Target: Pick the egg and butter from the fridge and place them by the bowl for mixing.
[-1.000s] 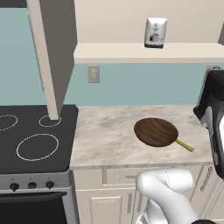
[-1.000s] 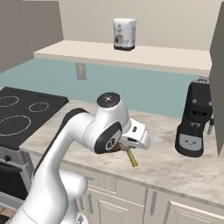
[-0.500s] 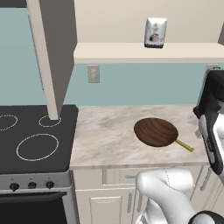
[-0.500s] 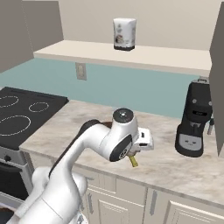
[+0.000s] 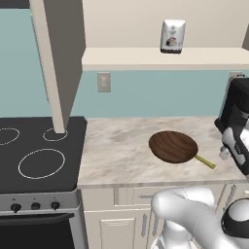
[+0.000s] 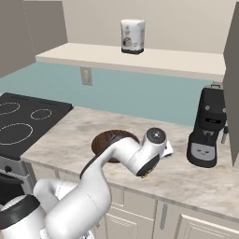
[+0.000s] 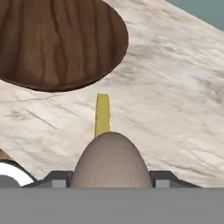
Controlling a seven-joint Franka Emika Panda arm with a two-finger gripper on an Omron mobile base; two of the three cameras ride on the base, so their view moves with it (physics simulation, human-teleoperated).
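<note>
The gripper (image 7: 111, 179) held the egg (image 7: 111, 161) between its fingers, above the marble counter (image 7: 175, 87). The butter (image 7: 102, 114) lay just beside the wooden bowl (image 7: 57, 41).

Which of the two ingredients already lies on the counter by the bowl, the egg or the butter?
The butter, a thin yellow stick flat on the marble beside the wooden bowl. The egg sits between the jaws.

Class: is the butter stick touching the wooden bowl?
Apart. The hand view shows a strip of bare counter between the butter and the bowl.
</note>
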